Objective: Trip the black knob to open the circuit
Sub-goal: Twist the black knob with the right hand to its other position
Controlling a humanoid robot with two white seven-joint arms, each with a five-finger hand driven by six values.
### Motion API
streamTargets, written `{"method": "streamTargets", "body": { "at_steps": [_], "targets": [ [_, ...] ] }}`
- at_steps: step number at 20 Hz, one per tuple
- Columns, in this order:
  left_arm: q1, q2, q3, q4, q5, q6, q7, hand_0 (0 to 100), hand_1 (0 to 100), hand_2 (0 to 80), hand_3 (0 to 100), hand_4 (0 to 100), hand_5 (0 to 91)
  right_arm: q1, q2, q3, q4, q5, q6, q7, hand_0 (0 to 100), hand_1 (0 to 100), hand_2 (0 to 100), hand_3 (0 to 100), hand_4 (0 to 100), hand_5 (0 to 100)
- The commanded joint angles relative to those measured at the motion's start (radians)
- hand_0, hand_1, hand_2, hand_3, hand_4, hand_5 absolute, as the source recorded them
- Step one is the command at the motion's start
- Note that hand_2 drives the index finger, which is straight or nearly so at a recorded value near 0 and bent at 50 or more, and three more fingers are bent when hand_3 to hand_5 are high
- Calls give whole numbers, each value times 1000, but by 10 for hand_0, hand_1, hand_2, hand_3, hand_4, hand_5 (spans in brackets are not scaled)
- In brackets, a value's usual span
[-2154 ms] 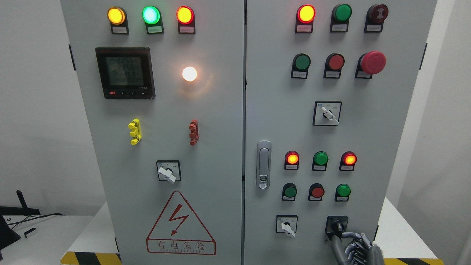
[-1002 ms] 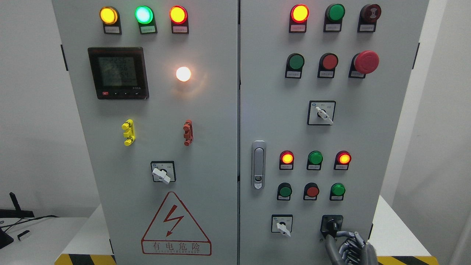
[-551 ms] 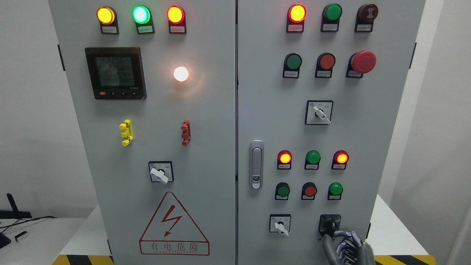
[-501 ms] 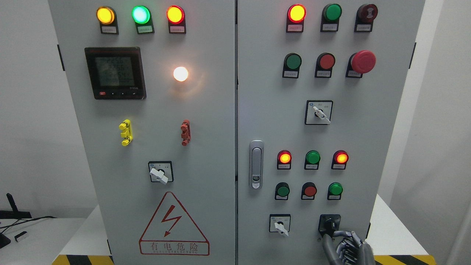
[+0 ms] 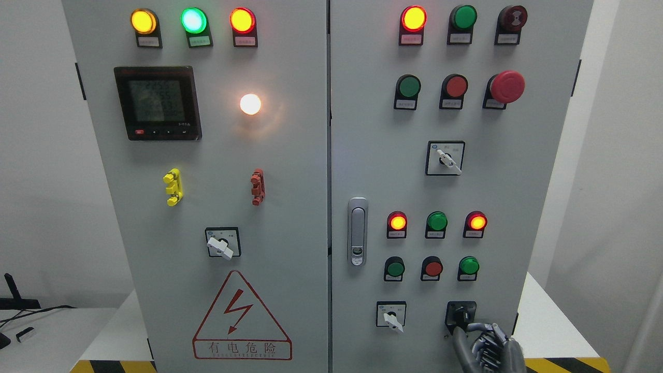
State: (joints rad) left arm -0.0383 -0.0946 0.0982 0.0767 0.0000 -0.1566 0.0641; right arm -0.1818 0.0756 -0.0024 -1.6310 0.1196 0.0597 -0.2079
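Currently we have the right robot hand (image 5: pixel 487 344) at the bottom right of the cabinet's right door (image 5: pixel 538 171), arm coming up from the bottom edge. Its fingers (image 5: pixel 479 327) are curled and reach the black knob (image 5: pixel 460 315), low on that door, rightmost in the bottom row. Thumb sits below the knob, the other fingers come in from the right. Contact looks like a grip on the knob's lower right side, though the exact hold is partly hidden by the hand itself.

Just left of the knob we see a white-handled selector switch (image 5: pixel 391 316), handle pointing down-right. Above that row: three small pushbuttons, then three indicator lamps, the outer two lit red-orange (image 5: pixel 397 222), the middle green one unlit. A silver door latch (image 5: pixel 357 231) sits near the door's left edge. Higher up, a red mushroom emergency stop (image 5: pixel 506 86).

On the left door (image 5: pixel 290 217): digital meter (image 5: pixel 157 102) with display on, a glowing white lamp (image 5: pixel 250 104) beside it, a red lightning warning triangle (image 5: pixel 242 317) at the bottom.

Left robot hand is out of frame. Cabinet stands on a white table (image 5: pixel 549 331) with yellow-black hazard tape at its front edge.
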Motion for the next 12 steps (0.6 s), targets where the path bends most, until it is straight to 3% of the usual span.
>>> {"method": "streamTargets", "body": {
  "at_steps": [1,12],
  "targets": [
    [0,1,0,0,5,0,0,120,389,0,0,0,0,-1,1,-1,0,2,0,2,397,669,531,919,993,1000],
    [0,0,0,0,5,0,0,120,389,0,0,0,0,1,1,4,0,5,11,4,393,670,533,920,998,1000]
  ]
}}
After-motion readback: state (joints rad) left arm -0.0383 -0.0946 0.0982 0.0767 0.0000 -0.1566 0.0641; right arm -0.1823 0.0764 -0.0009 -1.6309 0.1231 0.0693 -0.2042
